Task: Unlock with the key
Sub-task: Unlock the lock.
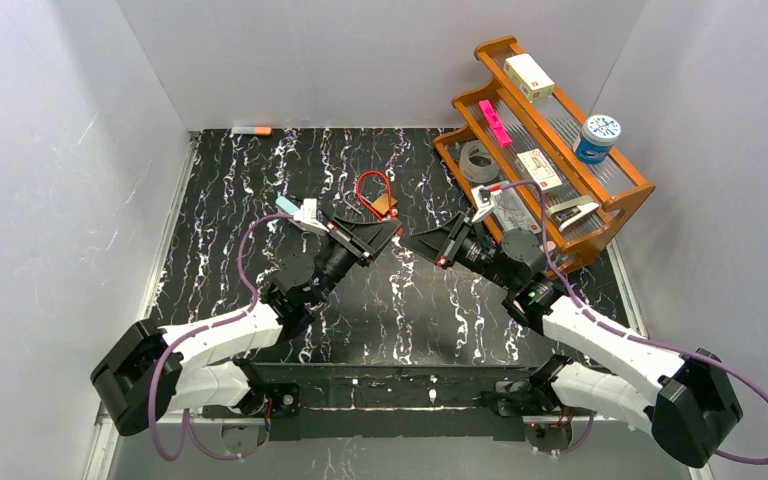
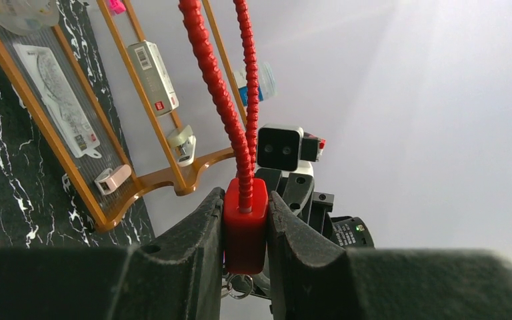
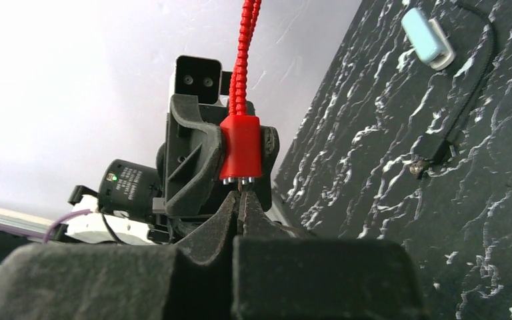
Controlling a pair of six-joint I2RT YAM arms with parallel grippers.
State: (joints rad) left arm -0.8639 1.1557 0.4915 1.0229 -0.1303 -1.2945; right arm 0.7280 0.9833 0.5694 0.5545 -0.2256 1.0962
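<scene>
Noted left hand (image 1: 388,232) clamped around red lock (image 2: 245,227), held aloft above tabletop (image 1: 400,300), cable (image 2: 207,60) looping up. Noted right hand (image 3: 243,207) pinched shut just under lock's keyed end; cannot confirm key between pads. Could slip off thin key on turning; could twist lock within clamp if wrist axis off; could bend key.

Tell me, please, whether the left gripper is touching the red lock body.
Touching. The left wrist view shows the left gripper clamped on the red lock body, both fingers pressed against its sides with no gap.
</scene>
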